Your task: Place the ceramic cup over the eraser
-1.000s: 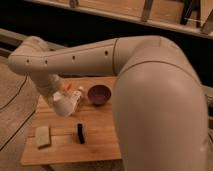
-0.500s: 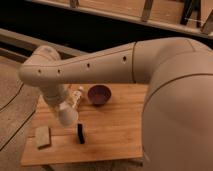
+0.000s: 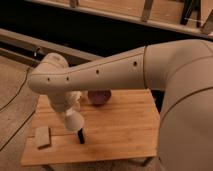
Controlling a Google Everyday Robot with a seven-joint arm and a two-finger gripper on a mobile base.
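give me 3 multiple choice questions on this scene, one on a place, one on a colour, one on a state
1. Where on the table does the tan block lie?
A) near the front left corner
B) at the back right edge
C) in the middle

2. What colour is the bowl?
A) white
B) dark maroon
C) green

3. What state is the ceramic cup in?
A) standing on the table
B) held by the pincer above the eraser
C) lying on its side beside the tan block

Answers:
1 A, the block sits by the front left corner.
2 B, the bowl is dark reddish.
3 B, the cup hangs at the arm's end, over the black eraser.
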